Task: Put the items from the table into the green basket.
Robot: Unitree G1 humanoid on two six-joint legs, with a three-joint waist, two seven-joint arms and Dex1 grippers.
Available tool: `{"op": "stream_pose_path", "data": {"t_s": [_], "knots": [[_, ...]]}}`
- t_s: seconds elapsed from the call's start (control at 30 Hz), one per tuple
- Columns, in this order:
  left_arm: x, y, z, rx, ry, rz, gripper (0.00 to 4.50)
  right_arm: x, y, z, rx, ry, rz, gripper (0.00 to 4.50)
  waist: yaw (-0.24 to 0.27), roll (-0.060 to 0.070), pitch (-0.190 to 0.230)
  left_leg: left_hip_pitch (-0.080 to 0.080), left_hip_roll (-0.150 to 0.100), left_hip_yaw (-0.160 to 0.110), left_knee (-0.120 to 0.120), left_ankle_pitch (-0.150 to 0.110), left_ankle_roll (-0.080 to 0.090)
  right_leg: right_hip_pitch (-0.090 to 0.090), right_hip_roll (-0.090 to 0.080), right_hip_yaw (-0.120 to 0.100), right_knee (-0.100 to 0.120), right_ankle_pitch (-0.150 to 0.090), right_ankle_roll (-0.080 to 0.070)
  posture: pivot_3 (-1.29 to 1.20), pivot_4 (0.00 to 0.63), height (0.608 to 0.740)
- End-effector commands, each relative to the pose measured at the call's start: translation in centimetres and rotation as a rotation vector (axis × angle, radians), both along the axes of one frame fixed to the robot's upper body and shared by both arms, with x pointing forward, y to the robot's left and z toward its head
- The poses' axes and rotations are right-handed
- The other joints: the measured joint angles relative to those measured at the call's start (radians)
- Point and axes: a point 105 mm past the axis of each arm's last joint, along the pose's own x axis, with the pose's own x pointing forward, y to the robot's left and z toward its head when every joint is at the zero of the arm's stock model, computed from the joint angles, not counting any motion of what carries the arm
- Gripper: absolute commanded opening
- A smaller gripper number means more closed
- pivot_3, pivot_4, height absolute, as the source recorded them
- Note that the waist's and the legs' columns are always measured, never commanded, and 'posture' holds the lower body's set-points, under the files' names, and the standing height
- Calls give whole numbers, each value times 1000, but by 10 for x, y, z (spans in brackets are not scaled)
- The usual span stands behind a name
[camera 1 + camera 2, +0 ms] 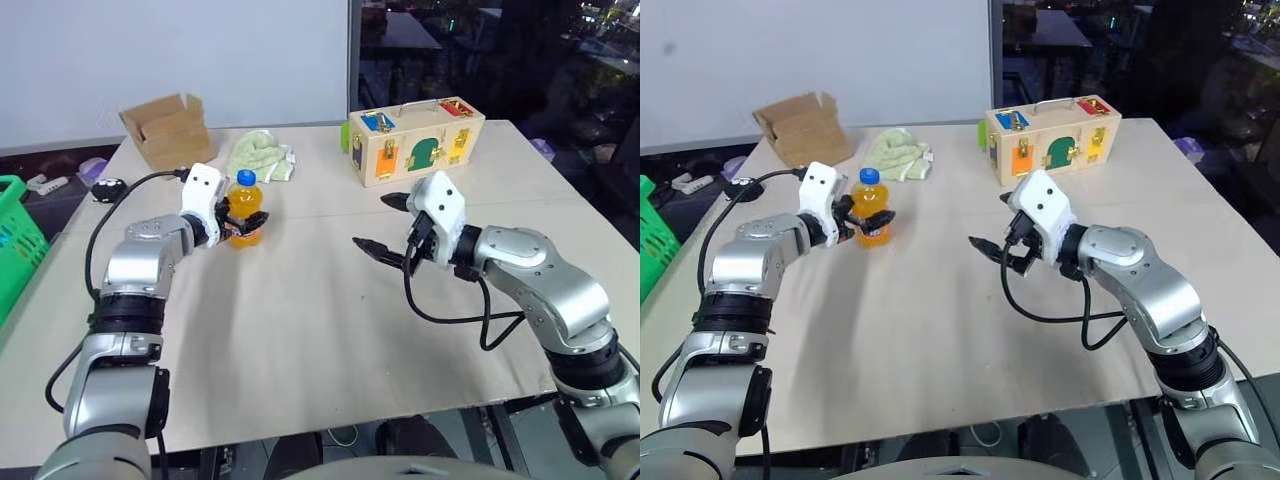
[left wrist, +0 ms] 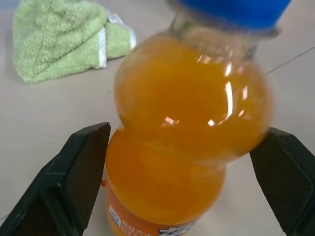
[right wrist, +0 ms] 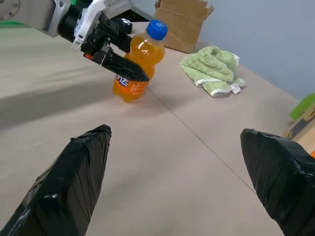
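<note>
Orange soda bottle [image 1: 245, 208] upright on the table [image 1: 300, 330], between the spread fingers of the left gripper [image 1: 869, 222] — not clamped, right gripper [image 1: 387, 228] wide open and empty, green basket [image 1: 15, 250] off the table's left edge.

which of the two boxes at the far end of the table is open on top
The brown cardboard box, at the far left by the green towel: its flaps stand open. The wooden latch box is closed, with coloured doors on its front.

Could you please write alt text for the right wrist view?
The left gripper brackets an upright orange soda bottle on the table, jaws open. Behind lie a green towel and a cardboard box.
</note>
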Motion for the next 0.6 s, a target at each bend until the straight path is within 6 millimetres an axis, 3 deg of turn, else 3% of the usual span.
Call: {"op": "stream_pose_path", "data": {"t_s": [0.03, 0.2, 0.27, 0.3, 0.33, 0.4, 0.6], "knots": [[10, 5, 15, 7, -67, 43, 4443, -5, 2, 15, 27, -61, 17, 4500, 0, 0, 0, 0, 0, 0, 0, 0, 0, 0, 0, 0, 0, 0, 0, -104, 0, 740], [15, 8, 3, 14, -53, 73, 4443, -5, 2, 15, 28, -62, 18, 4500, 0, 0, 0, 0, 0, 0, 0, 0, 0, 0, 0, 0, 0, 0, 0, -109, 0, 740], [19, 9, -2, 21, -48, 84, 3907, -5, 2, 15, 28, -64, 14, 4500, 0, 0, 0, 0, 0, 0, 0, 0, 0, 0, 0, 0, 0, 0, 0, -109, 0, 740], [21, 7, -3, 20, -49, 76, 3843, -5, 2, 16, 30, -64, 11, 4500, 0, 0, 0, 0, 0, 0, 0, 0, 0, 0, 0, 0, 0, 0, 0, -113, 0, 740], [24, 6, -5, 20, -48, 75, 3259, -4, 2, 17, 34, -65, 9, 4500, 0, 0, 0, 0, 0, 0, 0, 0, 0, 0, 0, 0, 0, 0, 0, -113, 0, 740], [28, 3, -7, 25, -51, 60, 3013, -3, 1, 18, 39, -68, 4, 4500, 2, 1, -1, 0, 0, 0, 0, 0, 0, 0, 0, -1, 1, 0, 0, -123, 0, 740], [31, 3, 0, -21, -85, 39, 3013, -3, 0, 19, 40, -74, -6, 4500, 2, 5, -3, 1, -1, -1, 1, 0, 0, 1, 0, -1, 1, 0, 0, -132, 0, 740]]}}
